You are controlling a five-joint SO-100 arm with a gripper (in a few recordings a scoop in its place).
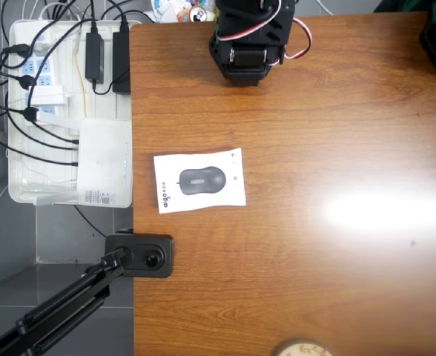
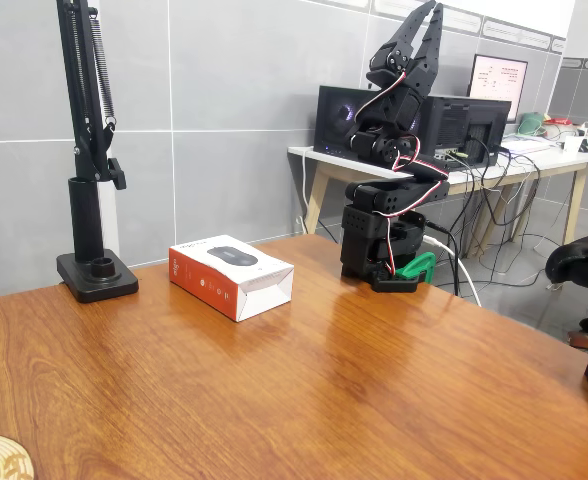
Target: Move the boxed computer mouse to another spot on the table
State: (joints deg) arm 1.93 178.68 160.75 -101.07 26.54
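1. Raised high above the arm's base, the hand (image 2: pixel 421 35) points upward in the fixed view, its fingers narrowly parted and holding nothing.
2. In the overhead view the boxed computer mouse (image 1: pixel 199 180) lies flat near the tabletop's (image 1: pixel 314 259) left edge, slightly skewed to it, well apart from the arm's base (image 1: pixel 244 55) at the far edge.
3. Beside that left edge sits a white tray (image 1: pixel 25 189) of power strips, and a black stand base (image 1: pixel 140 254) is clamped just nearer along the edge.
4. Reaching the box looks like the step in hand: the fingers should probably open wide, come down over the shorter span of the box, square to its skew, and grip its orange-red sides (image 2: pixel 214 290).
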